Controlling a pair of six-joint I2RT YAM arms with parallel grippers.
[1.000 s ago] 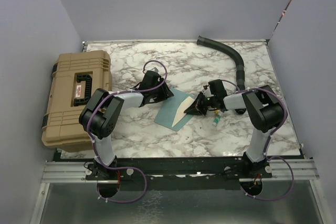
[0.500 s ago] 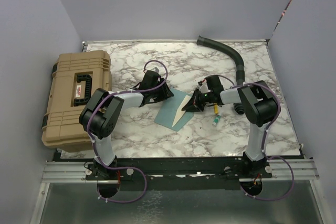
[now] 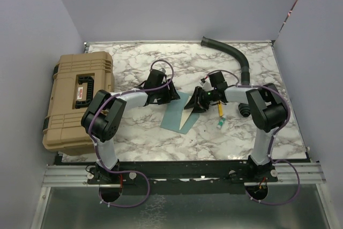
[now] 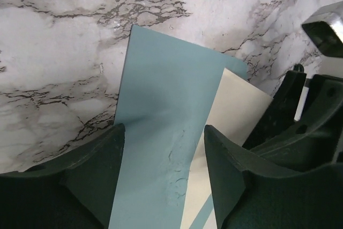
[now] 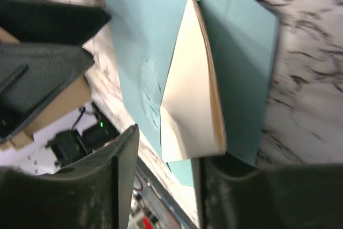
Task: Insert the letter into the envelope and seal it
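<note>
Two hands flank the envelope (image 3: pixel 174 116) mid-worktop (image 3: pixel 134 127), with the letter (image 3: pixel 188 114) half tucked in along its right side. Beyond, the right hand (image 3: pixel 193 104), clamped a second ago, has parted its fingers and holds nothing; the left hand (image 3: pixel 171 97) has spread wider, empty.

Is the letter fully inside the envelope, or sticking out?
Partly in: a cream strip of the letter shows beyond the envelope and its teal front panel in both wrist views.

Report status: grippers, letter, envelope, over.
Left gripper open over flat teal paper envelope. Right gripper open at edge of tan paper letter. Letter partly tucked in, not sealed. Black hose, tan case lie apart.
</note>
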